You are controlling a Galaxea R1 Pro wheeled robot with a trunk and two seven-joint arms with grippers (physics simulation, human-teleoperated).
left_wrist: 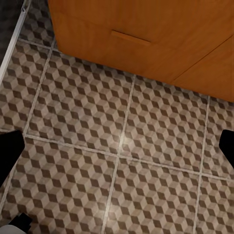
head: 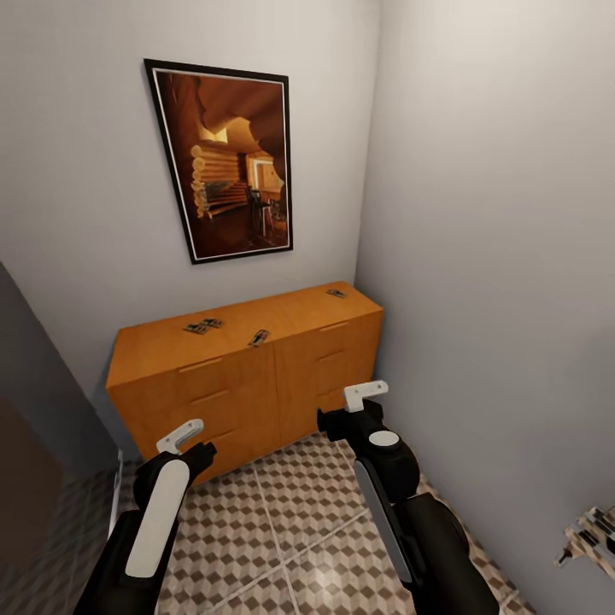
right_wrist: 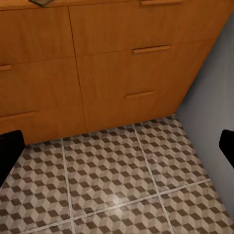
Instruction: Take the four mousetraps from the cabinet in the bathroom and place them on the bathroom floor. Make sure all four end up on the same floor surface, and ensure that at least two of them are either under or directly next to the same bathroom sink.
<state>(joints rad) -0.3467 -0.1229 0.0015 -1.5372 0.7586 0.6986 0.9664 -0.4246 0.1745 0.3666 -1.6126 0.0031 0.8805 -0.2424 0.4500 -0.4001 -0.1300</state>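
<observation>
The orange-tan cabinet (head: 248,376) stands against the far wall in the corner, all its drawers closed. On its flat top lie the mousetraps: two close together (head: 202,325), one near the front edge (head: 259,337), and one toward the right end (head: 336,293). One trap's edge peeks over the cabinet top (right_wrist: 41,2) in the right wrist view. My left gripper (head: 181,436) and right gripper (head: 365,393) hover open and empty over the cube-patterned bathroom floor (head: 273,521), short of the cabinet front. Only the dark fingertips (left_wrist: 9,148) (right_wrist: 9,146) show in the wrist views. The sink is out of view.
A framed picture (head: 226,158) hangs above the cabinet. A grey wall (head: 512,256) runs close along my right side. A dark panel (head: 34,427) with a white edge strip (head: 115,495) bounds the left. A small metal-looking object (head: 589,534) sits at the lower right.
</observation>
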